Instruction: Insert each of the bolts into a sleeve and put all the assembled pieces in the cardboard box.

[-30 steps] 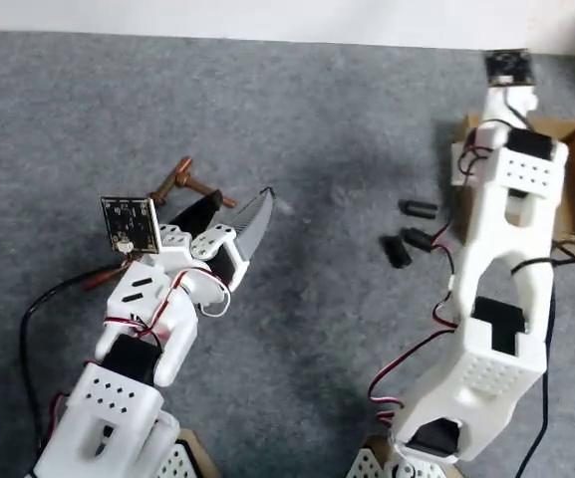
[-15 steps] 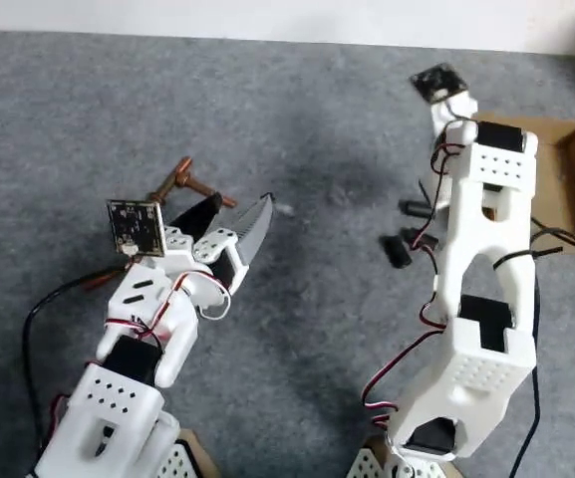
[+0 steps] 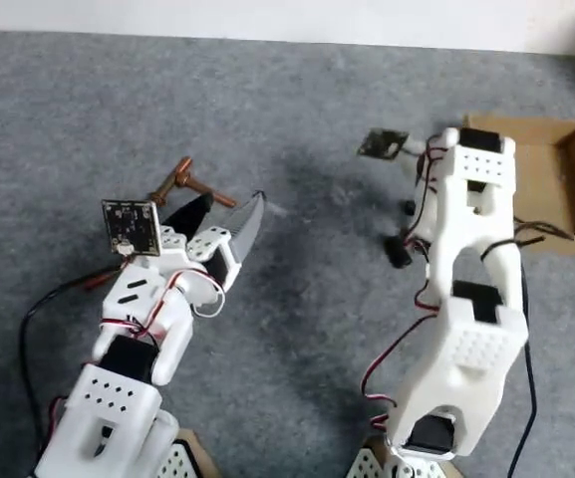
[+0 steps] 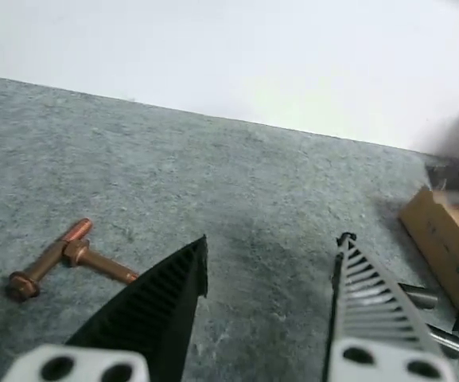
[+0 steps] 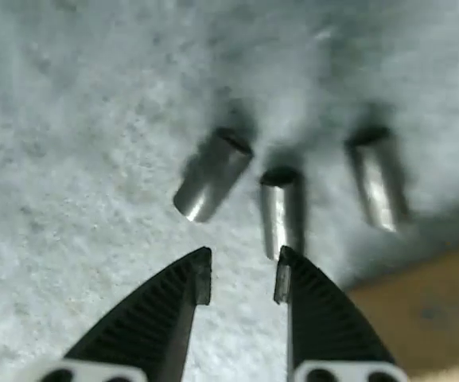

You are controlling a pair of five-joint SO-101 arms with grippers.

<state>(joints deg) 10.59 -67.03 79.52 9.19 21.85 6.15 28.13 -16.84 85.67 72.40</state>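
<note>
Sleeves (image 5: 281, 211) are three short grey metal tubes, seemingly hollow; right gripper (image 5: 243, 274) narrowly parted near them, left gripper (image 4: 273, 240) spread wide.

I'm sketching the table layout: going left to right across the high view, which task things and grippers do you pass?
crossed copper bolts → left gripper, open → dark sleeves → cardboard box

Bolts (image 3: 189, 183) lie left on the table (image 3: 307, 100) — sleeves (image 5: 212, 173) right, just beside the cardboard box (image 3: 536, 123)
</note>
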